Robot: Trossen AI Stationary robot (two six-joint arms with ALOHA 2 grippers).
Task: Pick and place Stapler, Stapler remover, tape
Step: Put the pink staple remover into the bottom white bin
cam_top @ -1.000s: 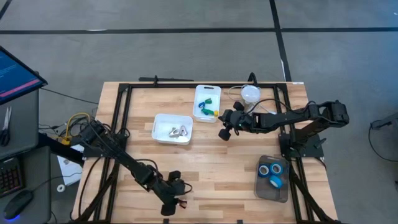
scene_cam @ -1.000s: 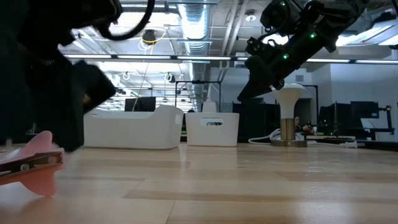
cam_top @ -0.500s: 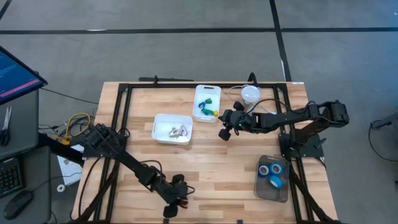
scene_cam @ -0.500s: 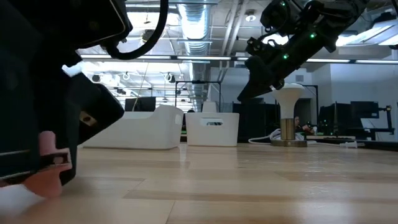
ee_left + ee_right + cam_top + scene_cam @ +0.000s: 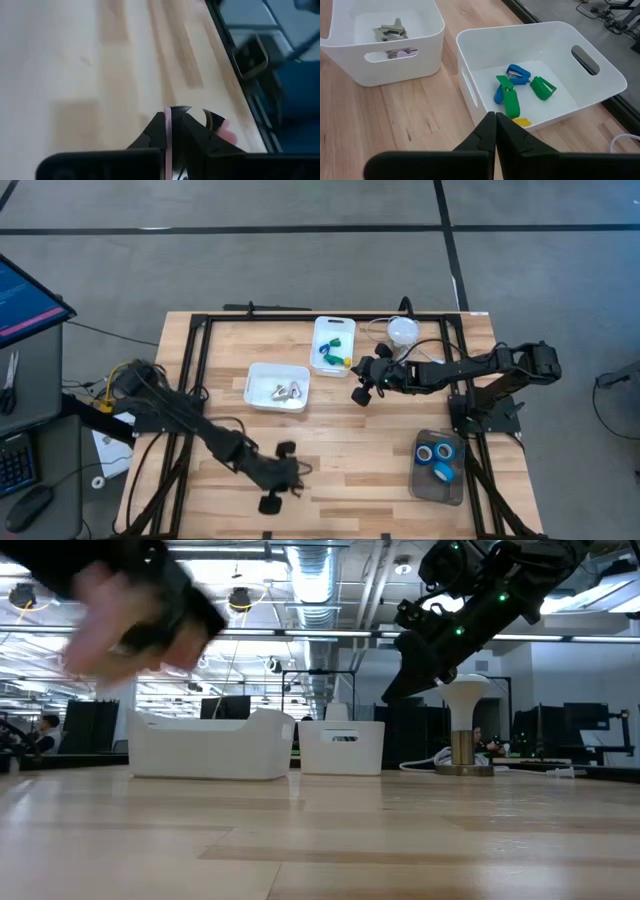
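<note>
The left gripper (image 5: pixel 283 478) is positioned above the near part of the wooden table (image 5: pixel 350 442), left of centre; its jaws are clamped on a pink staple remover (image 5: pixel 226 134), whose pink body and metal claws protrude beside the dark fingers (image 5: pixel 155 131) in the left wrist view; in the low view the same item appears as a blurred pink shape (image 5: pixel 100 610) raised well clear of the table surface.

The right gripper (image 5: pixel 360 393) hangs over the table just beside the far white tub (image 5: pixel 334 326), to the right of the nearer tub (image 5: pixel 278 370); its jaws are together, with nothing between them, as the right wrist view shows (image 5: pixel 495 131).

Contents of the far white tub (image 5: pixel 600 75): two green staplers (image 5: pixel 509 97), a blue stapler (image 5: pixel 518 73) and a small yellow item (image 5: pixel 521 121). Contents of the nearer tub (image 5: pixel 385 62): grey staple removers (image 5: pixel 390 31) and a pinkish one (image 5: pixel 400 52).

The tape: three blue rolls (image 5: pixel 440 458) lie in a clear tray (image 5: pixel 420 485) at the right side of the table, near the right arm's base, well apart from both grippers.

A white domed lamp (image 5: pixel 402 330) stands at the far edge of the table, just beside the far tub; in the low view it stands to the right of both tubs (image 5: pixel 462 690).
</note>
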